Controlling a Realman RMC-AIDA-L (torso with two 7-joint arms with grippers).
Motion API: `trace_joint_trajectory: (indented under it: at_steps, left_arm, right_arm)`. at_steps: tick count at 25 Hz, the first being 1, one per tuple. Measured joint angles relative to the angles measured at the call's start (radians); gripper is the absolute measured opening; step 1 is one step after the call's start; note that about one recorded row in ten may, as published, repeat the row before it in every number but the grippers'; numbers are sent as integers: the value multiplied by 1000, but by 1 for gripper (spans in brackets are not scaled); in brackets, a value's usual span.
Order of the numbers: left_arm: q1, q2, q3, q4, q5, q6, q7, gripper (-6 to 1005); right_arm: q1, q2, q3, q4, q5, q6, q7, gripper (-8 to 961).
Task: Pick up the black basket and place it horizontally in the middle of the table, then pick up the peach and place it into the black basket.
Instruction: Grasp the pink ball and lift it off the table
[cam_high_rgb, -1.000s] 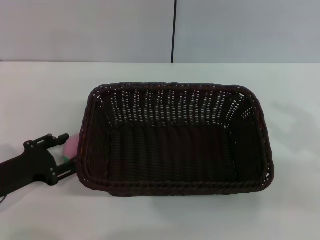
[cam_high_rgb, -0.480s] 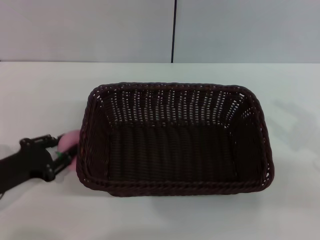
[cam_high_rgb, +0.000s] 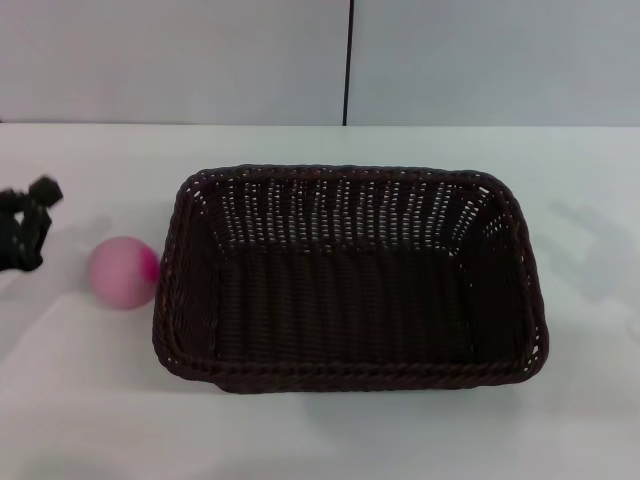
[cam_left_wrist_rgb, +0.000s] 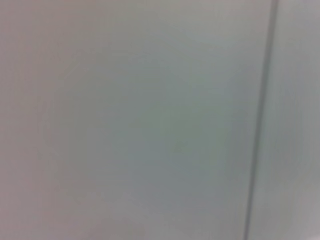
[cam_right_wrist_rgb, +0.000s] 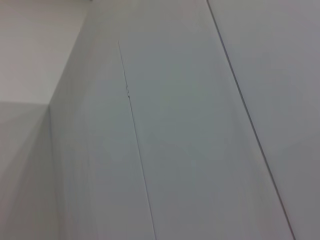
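Setting: you are looking at a bare test or lab-type room, not a home. Evidence: a broad plain white counter (cam_high_rgb: 320, 440), unmarked; behind it, pale grey wall panels (cam_high_rgb: 180, 60) meeting at a dark vertical seam (cam_high_rgb: 348, 60). Both wrist views show you only the same grey panelling (cam_right_wrist_rgb: 190, 150) with thin joint lines (cam_left_wrist_rgb: 260, 120).

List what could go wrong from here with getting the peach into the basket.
1. The peach lies loose on the table, close beside the basket wall. Being round, it may roll if a finger nudges it.
2. That closeness leaves little room on the basket side, so a finger may catch the rim.
3. The left gripper sits at the edge of the head view, apart from the peach, holding nothing; a fresh approach could miss.
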Motion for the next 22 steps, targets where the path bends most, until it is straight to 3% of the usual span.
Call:
trace_joint_trajectory:
  at_steps: [2,6,12,17,20,22]
  left_arm:
    - [-24,-2,0,3,-16,106,-4,79]
    - [-51,-4,12,7,-9,173,-11,47]
    - [-45,0,42,38,105,84,-3,-2]
    - [-26,-3,41,46,120,-4,-1,42]
    - [-22,-1,47,64,143,-21,-7,253]
    - [-20,1,48,94,178,-22,-31,333]
  right_arm:
    - [20,0,6,35,10,-7,-2,611]
    - [37,-1,13,69,11,-9,-17,612]
    - [39,-2,20,92,11,-18,-27,613]
    - [41,-2,23,114,11,-19,-33,613]
    - [43,-3,23,122,11,-19,-37,612]
    - [44,-3,23,124,11,-19,-38,612]
